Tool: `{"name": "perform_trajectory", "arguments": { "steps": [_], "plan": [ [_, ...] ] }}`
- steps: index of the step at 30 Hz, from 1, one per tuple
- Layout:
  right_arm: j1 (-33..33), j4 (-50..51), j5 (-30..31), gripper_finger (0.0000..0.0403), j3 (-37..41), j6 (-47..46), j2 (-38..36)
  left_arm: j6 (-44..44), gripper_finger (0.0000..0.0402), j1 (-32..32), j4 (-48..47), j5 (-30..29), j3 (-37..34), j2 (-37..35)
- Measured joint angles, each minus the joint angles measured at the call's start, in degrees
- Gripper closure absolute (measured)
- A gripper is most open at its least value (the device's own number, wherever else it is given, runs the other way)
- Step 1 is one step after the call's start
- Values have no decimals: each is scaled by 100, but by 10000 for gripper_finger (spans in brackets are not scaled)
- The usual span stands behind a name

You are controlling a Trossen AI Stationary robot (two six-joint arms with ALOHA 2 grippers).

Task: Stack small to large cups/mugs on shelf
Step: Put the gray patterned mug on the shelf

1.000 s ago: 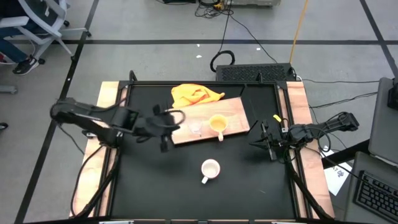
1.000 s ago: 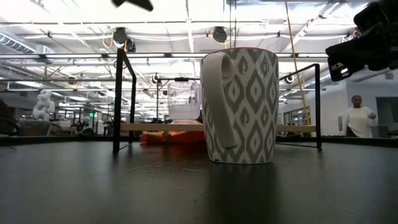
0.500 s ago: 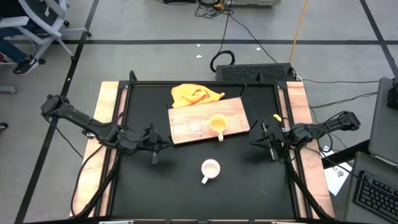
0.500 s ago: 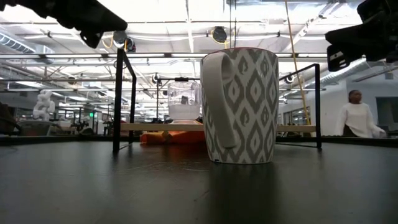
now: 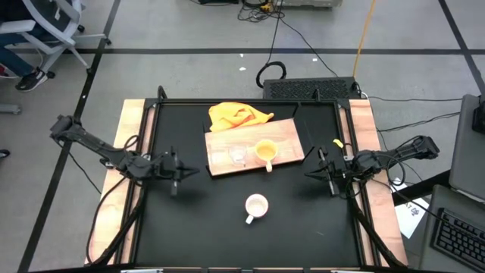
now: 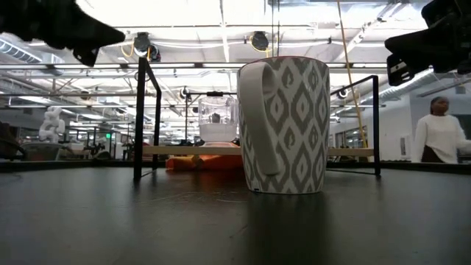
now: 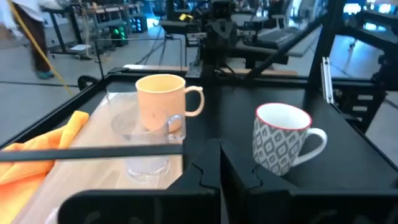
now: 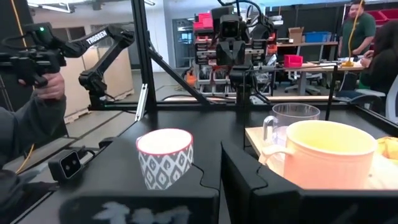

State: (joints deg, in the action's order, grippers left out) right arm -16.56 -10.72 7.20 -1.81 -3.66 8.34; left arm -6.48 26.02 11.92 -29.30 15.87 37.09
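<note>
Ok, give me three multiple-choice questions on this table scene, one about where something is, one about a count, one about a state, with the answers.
1. Where does the white patterned handled mug stand?
A. on the black tabletop
B. on the light-brown wooden board
C. on the yellow cloth

2. How many vessels stand on the light-brown wooden board?
A. none
B. two
C. three

3. How is the left tool?
A. holding the white mug
B. holding the glass cup
C. shut and holding nothing

Answers: 1 A, it stands alone, clear of the board. 2 B, the clear glass cup and the yellow-orange handled mug. 3 C, its fingers meet with nothing between them.
</note>
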Motion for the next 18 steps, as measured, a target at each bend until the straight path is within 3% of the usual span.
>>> {"name": "perform_trajectory", "arguments": {
  "steps": [7,18],
  "plan": [
    [0,12,-1,403,0,24,0,-134,401,0,596,-79,-540,-429],
    [0,-2,-2,403,-1,-5,0,-11,401,-4,1123,-342,-737,-418]
  ]
}}
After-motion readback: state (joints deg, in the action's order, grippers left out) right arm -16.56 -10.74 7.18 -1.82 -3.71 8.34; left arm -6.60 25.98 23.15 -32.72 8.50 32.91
